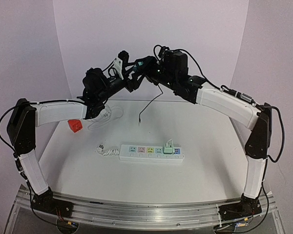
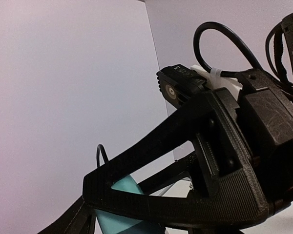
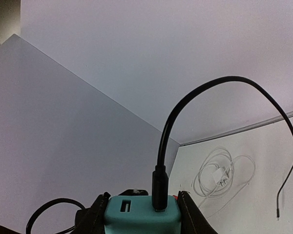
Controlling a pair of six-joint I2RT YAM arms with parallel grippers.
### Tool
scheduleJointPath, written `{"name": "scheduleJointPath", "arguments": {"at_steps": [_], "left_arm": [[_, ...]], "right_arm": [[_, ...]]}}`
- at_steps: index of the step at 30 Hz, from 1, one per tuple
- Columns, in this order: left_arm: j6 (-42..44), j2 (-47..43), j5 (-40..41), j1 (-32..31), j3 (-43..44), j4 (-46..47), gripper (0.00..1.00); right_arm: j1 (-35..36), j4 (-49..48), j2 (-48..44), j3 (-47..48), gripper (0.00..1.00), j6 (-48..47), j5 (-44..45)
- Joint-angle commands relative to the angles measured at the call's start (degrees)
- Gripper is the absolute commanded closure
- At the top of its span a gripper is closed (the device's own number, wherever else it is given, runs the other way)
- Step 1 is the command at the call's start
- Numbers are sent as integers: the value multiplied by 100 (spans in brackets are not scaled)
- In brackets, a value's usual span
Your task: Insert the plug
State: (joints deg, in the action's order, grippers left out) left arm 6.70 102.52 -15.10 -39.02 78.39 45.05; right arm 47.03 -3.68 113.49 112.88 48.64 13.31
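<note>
A white power strip [image 1: 151, 152] was laid crosswise on the bench [image 1: 210, 170], with a green adapter [image 1: 169, 146] seated in it. Farther back, raised above the bench, a teal charger [image 3: 136, 212] was clamped by the right pincer [image 3: 142, 220]. The black USB plug [image 3: 160, 187] was seated in the charger's outer face, its long axis running straight out past the fingertips. Whether the left pincer [image 1: 132, 77], close beside, was open could not be told.

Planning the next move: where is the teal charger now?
Top view, upper centre: the teal charger is held aloft in the right claw, close to the left claw.
</note>
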Motion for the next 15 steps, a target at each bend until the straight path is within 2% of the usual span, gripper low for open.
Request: {"name": "scheduleJointPath", "arguments": {"at_steps": [1,4,9,11,15], "left_arm": [[108,-62,133,-68,212,477,50],[139,-83,167,-62,170,463,62],[179,-93,184,-63,147,450,96],[197,-108,182,-62,115,419,100],[307,-219,73,-62,-62,377,100]], "right_arm": [[28,-390,21,167,100,57,-48],[34,-417,20,146,100,72,-85],[35,-415,53,55,100,167,-184],[36,-414,48,-27,100,194,-202],[19,-394,31,-138,97,-15,-462]]}}
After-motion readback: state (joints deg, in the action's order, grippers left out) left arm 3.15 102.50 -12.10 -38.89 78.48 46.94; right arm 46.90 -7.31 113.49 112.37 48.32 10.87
